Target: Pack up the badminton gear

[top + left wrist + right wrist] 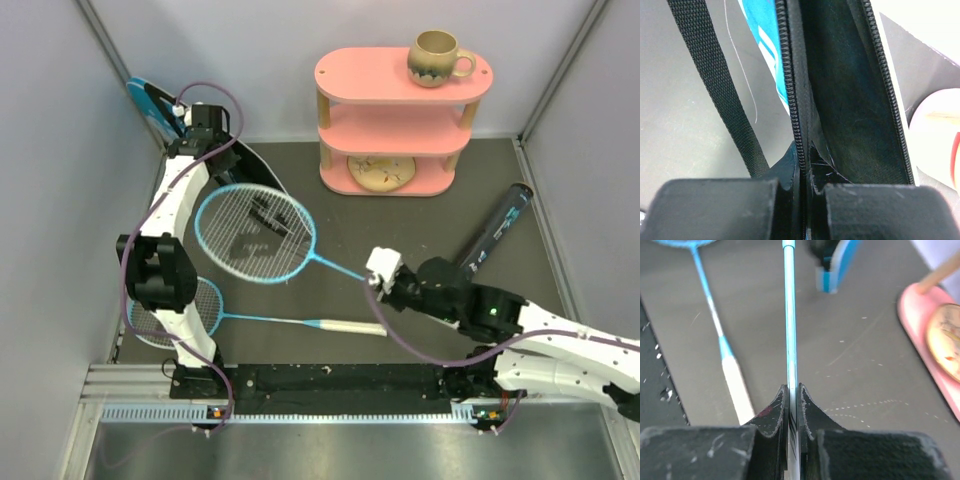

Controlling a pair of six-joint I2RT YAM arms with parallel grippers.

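My right gripper (793,402) clamped the racket (789,315) shaft. My left gripper (804,172) pinched the racket cover (850,100) at its zipper, left of the pink shelf (350,75).

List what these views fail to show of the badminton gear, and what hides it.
Cover: top view, partly behind the left arm.
Lying racket: top view, head partly under that arm.
Held racket: top view, handle hidden by the right gripper.
Shuttlecocks: seen in no view.
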